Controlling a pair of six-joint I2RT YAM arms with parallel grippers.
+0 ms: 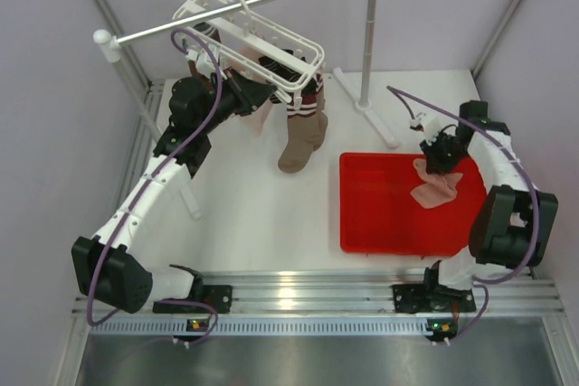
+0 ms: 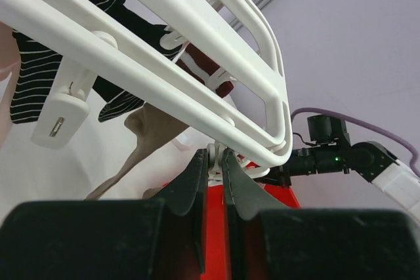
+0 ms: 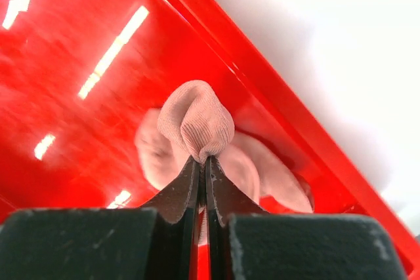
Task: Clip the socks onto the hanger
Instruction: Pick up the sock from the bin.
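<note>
Right wrist view: right fingers point(image 3: 178, 191) clamped on pink sock point(image 3: 197, 119), bunching it above tray point(image 3: 79, 44) for lifting. Upper left in top view, left fingers point(image 2: 190, 175) squeezing clip point(image 2: 215, 154) under hanger point(image 2: 164, 78), likely opening it.

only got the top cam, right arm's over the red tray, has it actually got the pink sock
observer: yes. The right wrist view shows the right fingers shut on a bunched fold of the pink sock, and the rest droops over the red tray.
operator: and the left? the hanger hides it for me
observer: the left wrist view shows the left fingers almost closed with a white clip between them, just under the hanger frame.
</note>
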